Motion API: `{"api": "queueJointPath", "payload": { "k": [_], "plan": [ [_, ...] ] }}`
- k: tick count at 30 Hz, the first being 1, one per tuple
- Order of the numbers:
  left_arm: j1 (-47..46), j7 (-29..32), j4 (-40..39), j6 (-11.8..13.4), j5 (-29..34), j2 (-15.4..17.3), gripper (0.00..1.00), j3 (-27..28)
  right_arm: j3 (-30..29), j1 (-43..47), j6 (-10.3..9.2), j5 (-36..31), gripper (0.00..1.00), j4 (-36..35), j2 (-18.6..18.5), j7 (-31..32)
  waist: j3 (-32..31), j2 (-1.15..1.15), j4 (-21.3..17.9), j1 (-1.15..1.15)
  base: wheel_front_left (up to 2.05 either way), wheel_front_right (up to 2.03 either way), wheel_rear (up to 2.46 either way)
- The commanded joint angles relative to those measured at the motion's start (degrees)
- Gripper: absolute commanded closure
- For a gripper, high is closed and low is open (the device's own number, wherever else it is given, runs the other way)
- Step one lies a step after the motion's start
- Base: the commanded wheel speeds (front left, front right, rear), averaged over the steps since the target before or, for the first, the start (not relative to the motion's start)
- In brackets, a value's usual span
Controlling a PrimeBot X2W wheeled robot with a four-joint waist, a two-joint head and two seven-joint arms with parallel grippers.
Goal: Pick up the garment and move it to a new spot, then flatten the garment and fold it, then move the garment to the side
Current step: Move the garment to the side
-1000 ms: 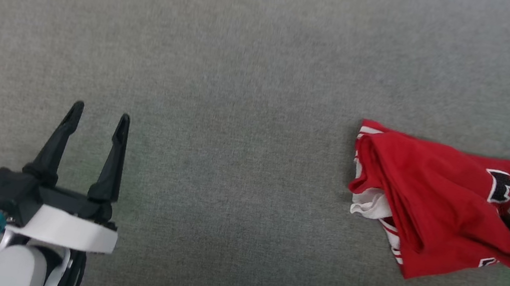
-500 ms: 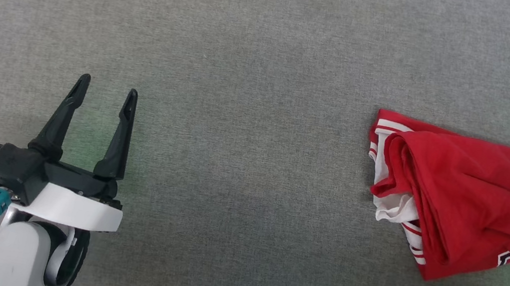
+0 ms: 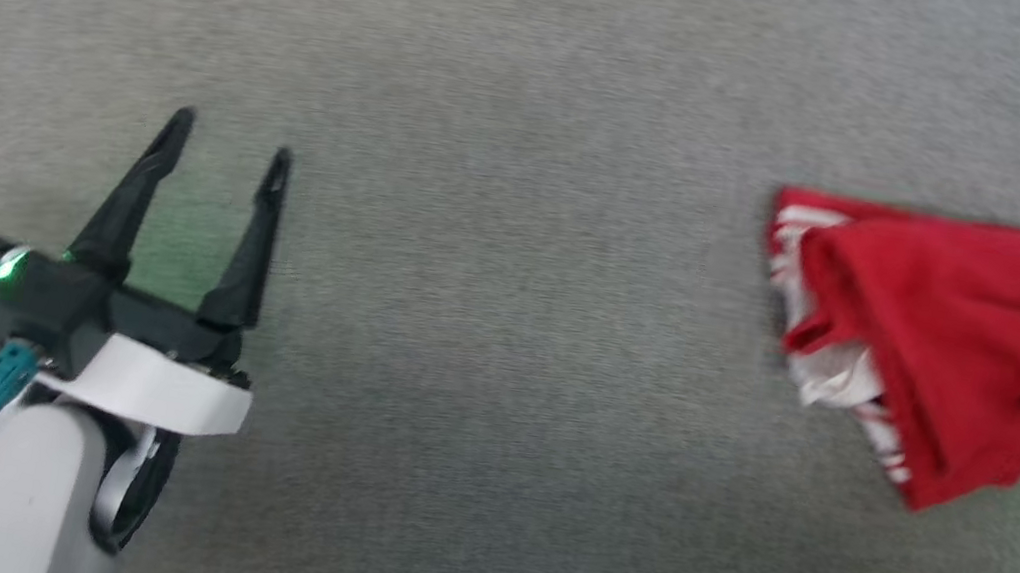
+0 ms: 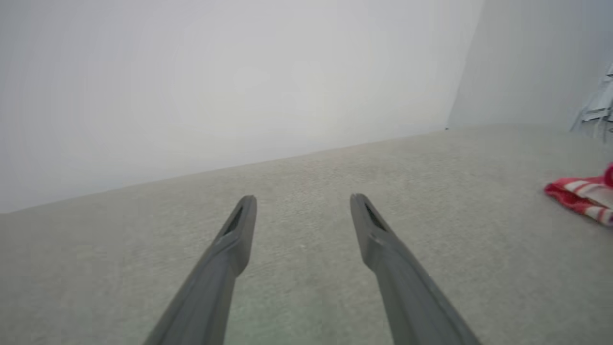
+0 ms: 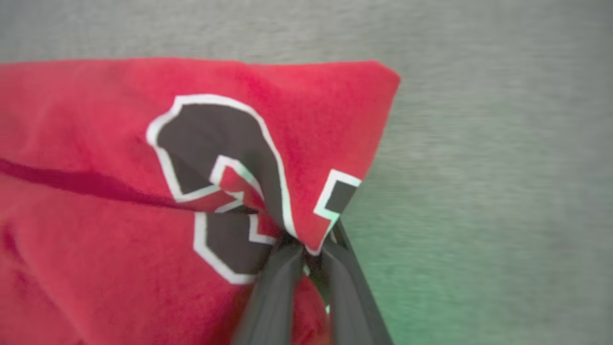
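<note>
a desk (image 3: 501,346) covered in grey, felt-like cloth is seen, bare beneath and ahead of the left hand (image 3: 231,136), where a faint green glow is cast on it. well off to that hand's right, the garment (image 3: 950,322) is seen lying bunched on the cloth, its white, red-striped trim turned toward the left hand. its lettered corner is found at the fingertips of the right hand (image 5: 309,244), and another green tint is cast on the desk just beside them.
</note>
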Motion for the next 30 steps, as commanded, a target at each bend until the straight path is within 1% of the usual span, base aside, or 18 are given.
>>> {"api": "queueJointPath", "payload": {
  "k": [1, 5, 8, 12, 14, 16, 20, 21, 24, 30],
  "plan": [
    [-2.0, -0.3, -0.2, -0.1, 0.4, 0.6, 0.0, -1.2, -1.9, 0.7, -0.34, -0.2, 1.0, 0.7, -0.7, -1.6, 1.1, 0.0, -2.5, 0.0, 0.0, 0.0, 0.0],
    [-5.7, -0.3, 0.0, -0.1, 0.5, 2.3, 0.0, -4.9, -6.3, 0.0, -0.35, -2.4, 1.0, 3.6, -2.1, -5.9, 3.0, 0.0, -5.5, 0.0, 0.0, 0.0, 0.0],
    [-9.4, -0.3, 0.5, 0.0, 0.8, 4.4, 0.0, -7.5, -8.6, -1.9, -0.34, -4.4, 1.0, 7.3, -2.6, -9.3, 4.7, 0.0, -7.3, 0.0, 0.0, 0.0, 0.0],
    [-14.5, -0.3, 1.1, 0.0, 0.7, 6.1, 0.0, -10.5, -10.8, -5.3, -0.35, -7.4, 1.0, 13.7, -2.6, -14.2, 7.2, 0.0, -9.0, 0.0, 0.0, 0.0, 0.0],
    [-17.0, -0.3, 1.2, 0.0, 0.4, 6.8, 0.0, -11.2, -11.0, -7.6, -0.34, -8.5, 1.0, 16.4, -2.4, -16.4, 8.4, 0.0, -9.7, 0.0, 0.0, 0.0, 0.0],
    [-19.2, -0.3, 1.3, 0.0, 0.2, 7.1, 0.0, -11.9, -11.3, -9.9, -0.35, -10.9, 1.0, 19.1, -3.1, -19.5, 9.7, 0.0, -10.2, 0.0, 0.0, 0.0, 0.0],
    [-23.7, -0.3, 1.2, 0.0, 0.2, 7.6, 0.0, -13.5, -11.5, -15.1, -0.35, -13.4, 1.0, 25.4, -2.3, -24.7, 12.0, 0.0, -10.6, 0.0, 0.0, 0.0, 0.0],
    [-23.7, -0.3, 1.2, 0.0, 0.2, 7.6, 0.0, -13.5, -11.5, -15.1, -0.35, -13.4, 1.0, 25.4, -2.3, -24.7, 12.0, 0.0, -10.6, 0.0, 0.0, 0.0, 0.0],
    [-26.3, -0.3, 1.0, 0.0, 0.3, 7.7, 0.0, -14.2, -11.4, -19.3, -0.35, -14.6, 1.0, 30.4, -2.5, -28.0, 13.6, 0.0, -10.5, 0.0, 0.0, 0.0, 0.0],
    [-30.1, -0.3, 1.7, 0.0, 0.3, 8.7, 0.0, -15.5, -8.1, -26.9, -0.35, -17.3, 1.0, 39.8, -1.0, -33.7, 15.9, 0.0, -10.3, 0.0, 0.0, 0.0, 0.0]
  ]
}}
